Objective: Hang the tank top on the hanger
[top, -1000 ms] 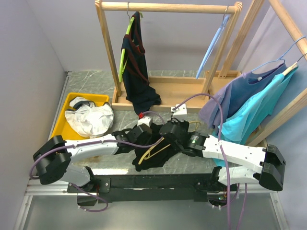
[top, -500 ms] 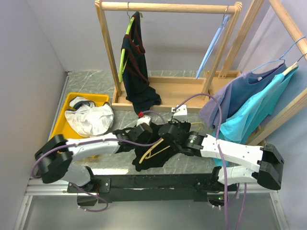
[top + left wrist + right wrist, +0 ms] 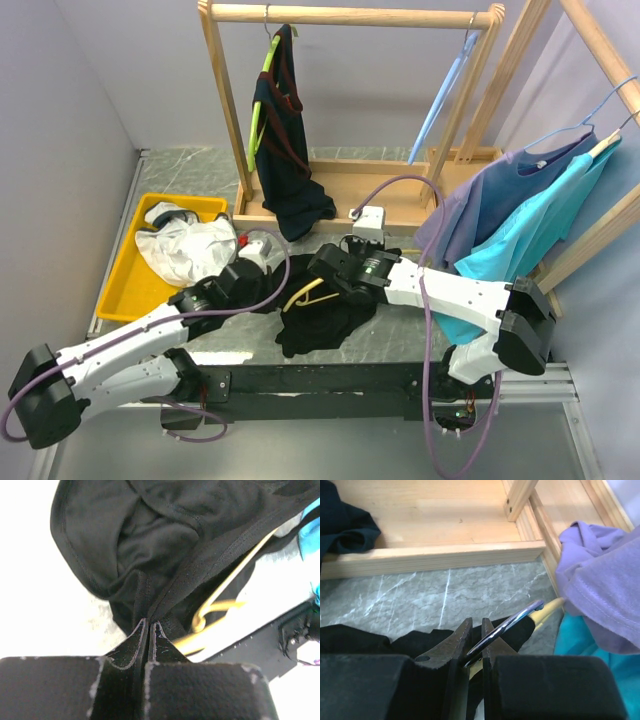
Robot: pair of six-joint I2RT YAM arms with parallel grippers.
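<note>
The black tank top [image 3: 325,318] lies crumpled on the marble table in front of the arms. The yellow hanger [image 3: 305,292] lies partly inside it, with one arm showing. My left gripper [image 3: 268,294] is shut on a fold of the top's left edge; in the left wrist view the fingertips [image 3: 149,624] pinch the black fabric [image 3: 150,535] with the hanger [image 3: 220,605] just beyond. My right gripper [image 3: 335,268] is shut on the hanger's metal hook [image 3: 510,621], which crosses between the fingers [image 3: 476,625]. The hanger's yellow end [image 3: 549,608] sticks out past black cloth [image 3: 350,635].
A wooden rack [image 3: 350,195] stands behind, holding a navy garment [image 3: 285,150] on a lime-green hanger and a light-blue hanger [image 3: 445,95]. A yellow tray [image 3: 125,265] with a white cloth [image 3: 185,250] is at the left. Purple and teal shirts [image 3: 500,235] hang at the right.
The left arm has drawn back to the left, and now pinches the top. The right gripper has moved away toward the rack with the hook, and the hanger has slid up within the top.
</note>
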